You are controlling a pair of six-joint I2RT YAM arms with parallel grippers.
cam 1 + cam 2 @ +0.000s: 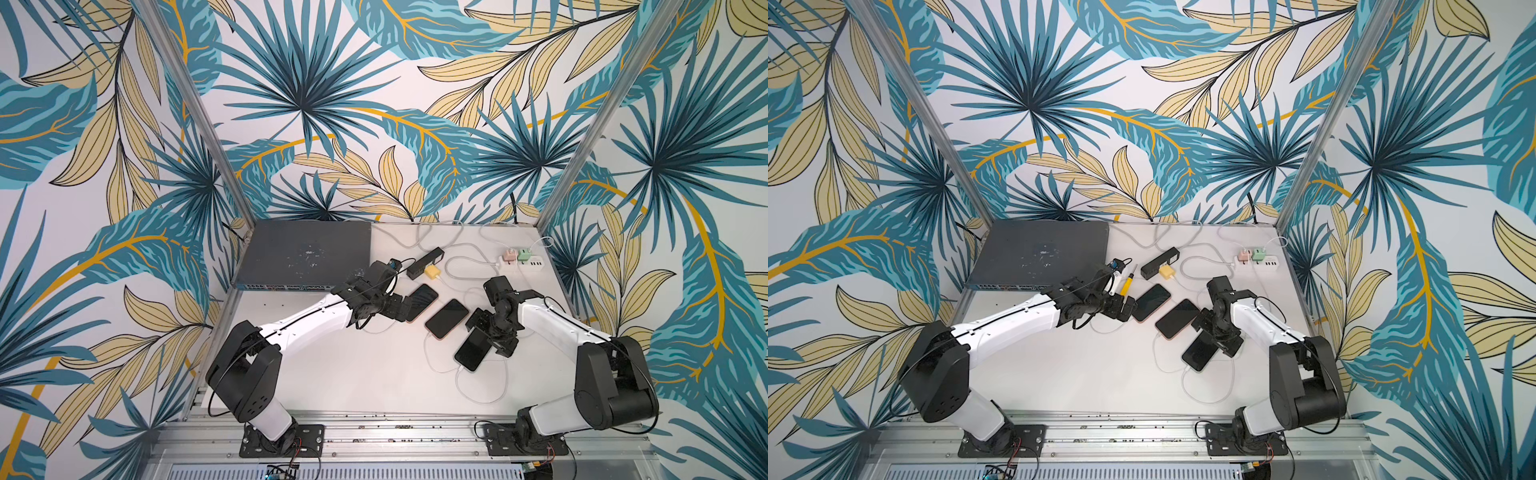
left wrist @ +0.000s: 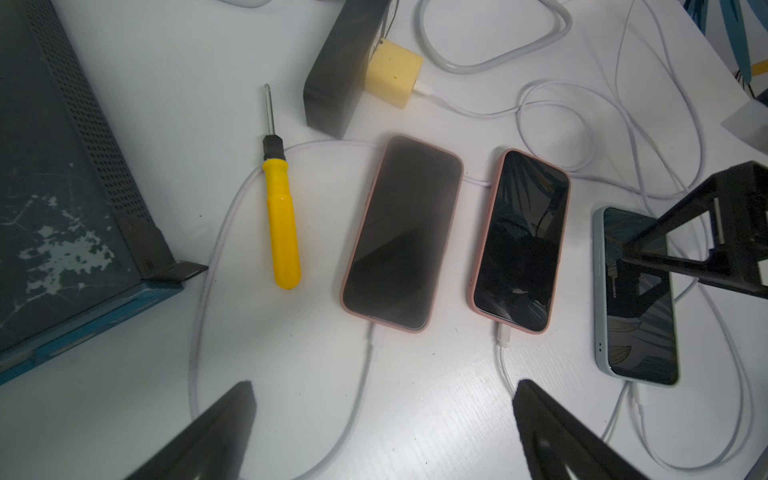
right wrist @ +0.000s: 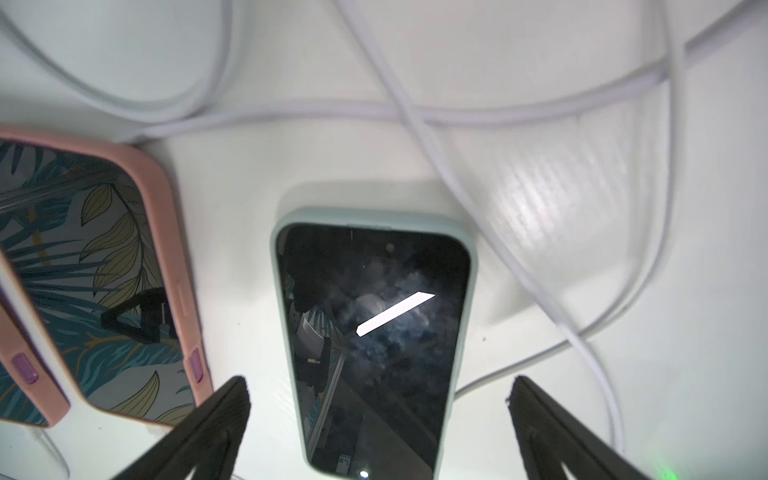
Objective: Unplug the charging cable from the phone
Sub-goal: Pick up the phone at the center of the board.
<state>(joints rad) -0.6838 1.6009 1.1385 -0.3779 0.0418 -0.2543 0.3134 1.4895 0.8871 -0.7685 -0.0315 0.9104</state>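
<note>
Mid-worktop [image 1: 332,374], face up in a row: pink phone [image 2: 403,232], middle phone [image 2: 521,241], blue phone [image 3: 374,332], each with a white cable [image 2: 504,365] plugged in. Which one is the target: cannot tell.

Left gripper [image 2: 382,386]: fingers spread wide, empty, above the pink phone's plug end.

Right gripper [image 3: 379,380]: fingers spread astride the blue phone, clamping nothing; contact unclear.

Blue phone's plug [image 2: 633,395] is cut off in the right wrist view.

Screwdriver [image 2: 282,224] lies beside the pink phone; left arm [image 1: 307,316] hides it in a top view.

A robot lab cell: aluminium frame posts [image 1: 201,124], leaf-print walls [image 1: 374,62], arms [image 1: 307,320] bolted to a rail [image 1: 395,432].
</note>
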